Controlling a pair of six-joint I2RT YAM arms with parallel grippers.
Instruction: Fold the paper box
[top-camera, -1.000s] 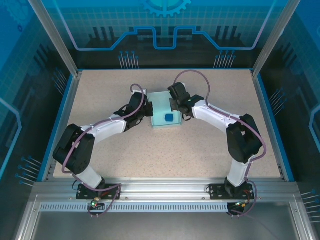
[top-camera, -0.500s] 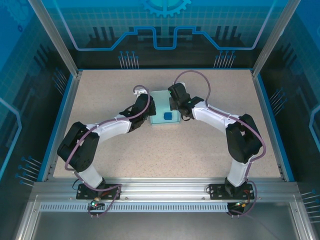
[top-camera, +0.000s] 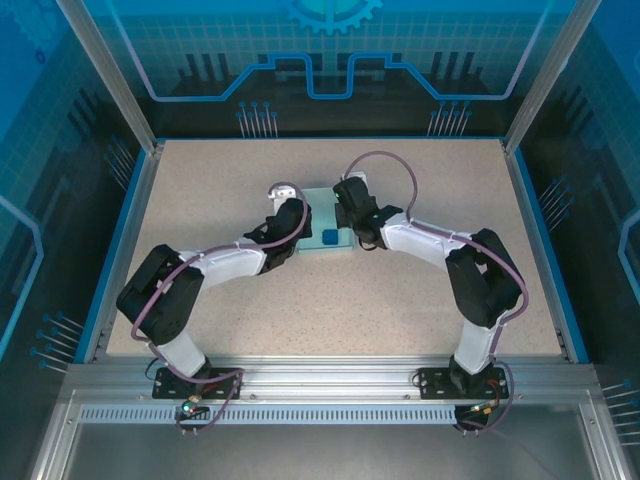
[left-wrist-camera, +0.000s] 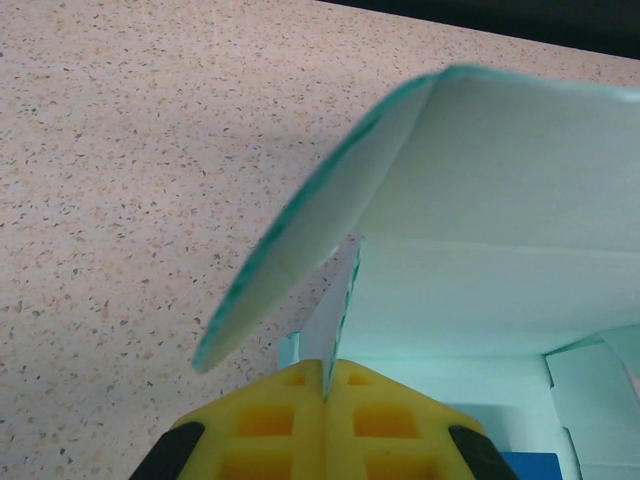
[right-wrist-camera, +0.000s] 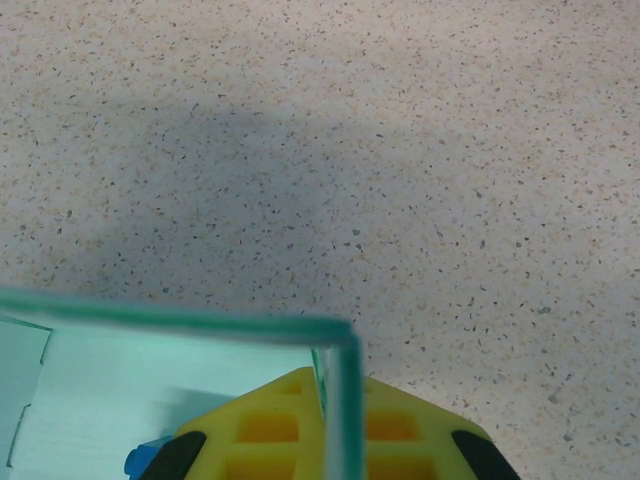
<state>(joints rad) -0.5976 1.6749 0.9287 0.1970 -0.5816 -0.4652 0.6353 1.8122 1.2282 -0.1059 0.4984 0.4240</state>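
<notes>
Both the left end effector (left-wrist-camera: 325, 375) and right end effector (right-wrist-camera: 335, 385) are clamped on opposite side walls of the pale sky-blue thin-card paper box (top-camera: 322, 208) at the speckled table's (top-camera: 400, 300) far centre, so wall-raising appears in hand, and the next move likely calls for squaring them upright.

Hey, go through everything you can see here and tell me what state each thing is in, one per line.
paper box: partly folded, flaps standing up, not closed.
left pincer: shut on a thin upright flap of the paper box.
right pincer: shut on an upright wall of the paper box.
small dark blue object: lying on the box's card, between the two pincers.
</notes>
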